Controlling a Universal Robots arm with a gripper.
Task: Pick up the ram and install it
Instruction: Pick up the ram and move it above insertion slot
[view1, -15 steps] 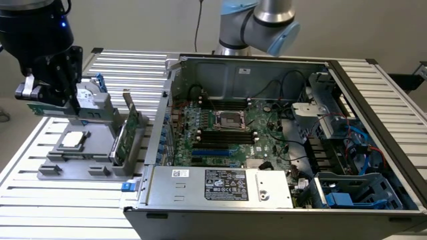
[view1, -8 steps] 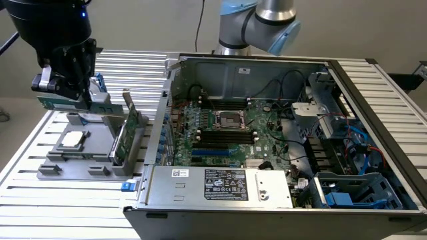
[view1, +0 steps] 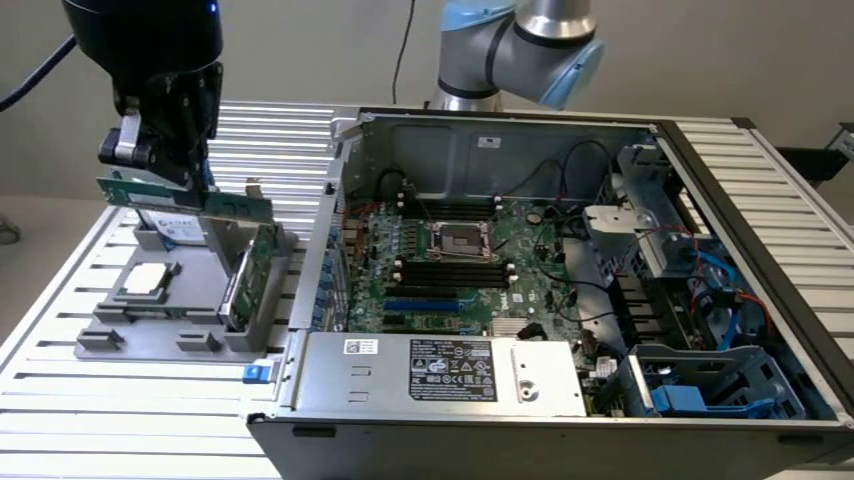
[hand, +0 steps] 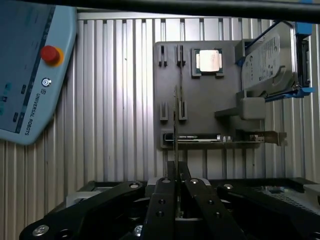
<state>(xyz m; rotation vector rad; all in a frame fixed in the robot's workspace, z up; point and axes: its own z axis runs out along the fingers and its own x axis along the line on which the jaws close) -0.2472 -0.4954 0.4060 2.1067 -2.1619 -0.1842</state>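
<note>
Black fingers (hand: 162, 200) of the hand (hand: 176, 184) are closed on the ram (hand: 176, 150), which in the wrist view stands edge-on as a thin line between them, so its chips cannot be made out. In the exterior view the hand (view1: 174, 178) hangs at the far left, the ram (view1: 127, 190) a long green strip held clear above the grey tray (view1: 147, 340) on the slatted counter (view1: 80, 400). Part of the strip is covered by the fingers. The black memory slots (view1: 454, 270) lie inside the open computer case (view1: 441, 370), well apart to the exterior view's right.
</note>
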